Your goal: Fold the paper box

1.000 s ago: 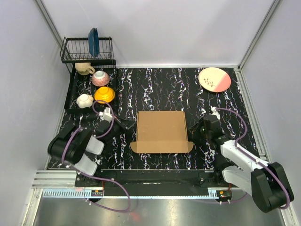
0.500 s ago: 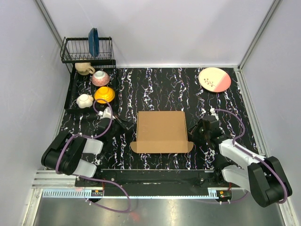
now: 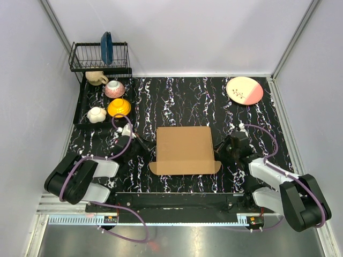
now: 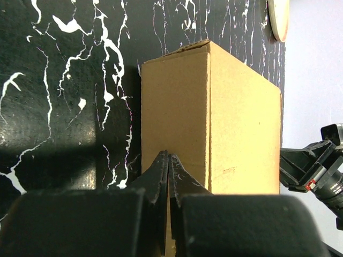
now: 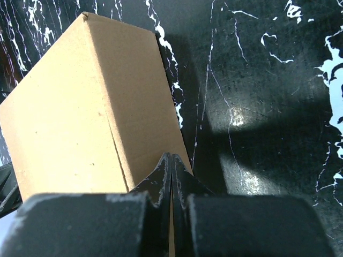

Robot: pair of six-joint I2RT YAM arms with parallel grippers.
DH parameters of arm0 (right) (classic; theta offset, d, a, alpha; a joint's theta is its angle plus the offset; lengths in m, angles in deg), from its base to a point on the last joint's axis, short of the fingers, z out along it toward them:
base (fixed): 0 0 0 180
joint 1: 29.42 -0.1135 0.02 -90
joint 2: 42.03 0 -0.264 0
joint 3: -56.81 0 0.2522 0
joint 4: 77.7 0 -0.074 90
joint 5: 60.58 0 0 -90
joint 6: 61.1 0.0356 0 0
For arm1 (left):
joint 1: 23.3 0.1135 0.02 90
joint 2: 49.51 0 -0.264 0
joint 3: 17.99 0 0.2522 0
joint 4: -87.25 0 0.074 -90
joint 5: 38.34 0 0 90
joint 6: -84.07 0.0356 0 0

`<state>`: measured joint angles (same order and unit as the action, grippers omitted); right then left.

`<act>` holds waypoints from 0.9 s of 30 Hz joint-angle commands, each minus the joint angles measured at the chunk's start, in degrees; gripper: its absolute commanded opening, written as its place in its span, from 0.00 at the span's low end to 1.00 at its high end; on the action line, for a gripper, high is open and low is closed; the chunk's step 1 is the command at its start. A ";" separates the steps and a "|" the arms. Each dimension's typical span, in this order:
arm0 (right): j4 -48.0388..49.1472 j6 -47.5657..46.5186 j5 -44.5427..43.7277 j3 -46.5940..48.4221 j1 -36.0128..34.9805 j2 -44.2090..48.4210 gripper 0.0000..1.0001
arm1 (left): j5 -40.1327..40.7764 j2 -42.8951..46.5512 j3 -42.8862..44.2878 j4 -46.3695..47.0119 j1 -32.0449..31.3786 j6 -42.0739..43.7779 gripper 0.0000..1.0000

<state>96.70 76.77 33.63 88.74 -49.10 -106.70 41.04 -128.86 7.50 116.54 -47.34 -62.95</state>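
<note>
The paper box point(image 3: 184, 150) is plain brown cardboard, closed into a flat rectangular block mid-table, with small rounded tabs sticking out at its two near corners. My left gripper point(image 3: 151, 151) is shut, its tips at the box's left wall; in the left wrist view the gripper point(image 4: 169, 156) points at that wall point(image 4: 177, 118). My right gripper point(image 3: 216, 148) is shut, its tips at the box's right wall; the right wrist view shows the gripper point(image 5: 170, 157) against the box point(image 5: 80, 118). Neither holds anything.
A black dish rack point(image 3: 99, 56) with a blue plate point(image 3: 106, 47) stands back left. In front of it a tray holds a beige mug point(image 3: 96, 77), pink bowl point(image 3: 114, 88), yellow bowl point(image 3: 118, 107) and white cup point(image 3: 96, 114). A pink plate point(image 3: 244, 90) lies back right.
My left gripper has edged lower and slightly toward the table's near edge. My right gripper has barely shifted. The box has stayed in place.
</note>
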 commanded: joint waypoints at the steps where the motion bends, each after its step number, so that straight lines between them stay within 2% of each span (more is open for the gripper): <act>1: 1.51 0.81 3.17 -0.16 0.08 2.26 0.00 | -1.08 1.48 0.40 2.39 -1.81 0.06 0.00; 5: -3.57 0.55 3.35 1.16 -0.01 7.00 0.00 | -1.69 3.58 0.31 1.87 -2.77 -0.73 0.00; 12: -12.64 0.11 4.58 5.29 -0.01 13.59 0.00 | -0.73 13.77 1.89 -9.10 -3.04 1.02 0.00; 16: -12.38 -0.41 4.14 5.12 0.08 12.02 0.00 | 0.33 14.31 2.25 -11.76 -3.04 2.69 0.00; 21: -9.92 -0.94 3.27 4.59 0.17 6.58 0.00 | 1.82 11.25 1.28 -10.70 -2.95 3.22 0.00; 27: -15.97 -2.26 -1.83 6.96 -0.01 5.34 0.04 | 5.85 12.72 0.84 -16.05 -3.04 4.28 0.00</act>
<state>83.68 75.90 34.53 91.91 -48.86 -101.43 43.60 -117.65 7.76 102.62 -50.11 -60.22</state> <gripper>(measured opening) 0.032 0.002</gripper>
